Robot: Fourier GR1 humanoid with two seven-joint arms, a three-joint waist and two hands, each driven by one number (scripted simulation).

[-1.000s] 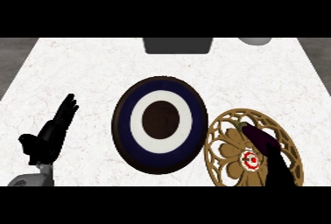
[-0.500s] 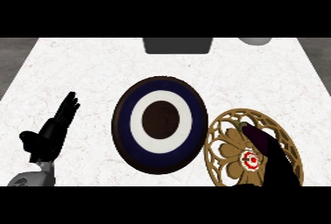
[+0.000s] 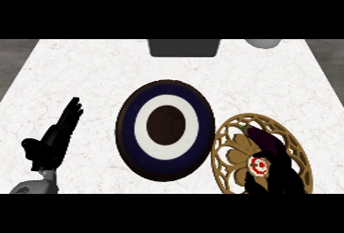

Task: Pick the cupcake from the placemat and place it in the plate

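A dark plate (image 3: 165, 129) with a white ring and a brown middle lies at the counter's centre. Right of it lies a round golden openwork placemat (image 3: 232, 150). On the mat sits the cupcake (image 3: 258, 165), of which only a red-and-white top shows. My right hand (image 3: 274, 159) covers the cupcake, its fingers curled round it from the right and its thumb below it. My left hand (image 3: 55, 141) rests open at the lower left, fingers straight and pointing away from me, well left of the plate.
A dark grey box (image 3: 184, 47) stands at the counter's far edge, with a pale round object (image 3: 263, 43) to its right. The white speckled counter (image 3: 87, 77) ends at darker floor on both sides.
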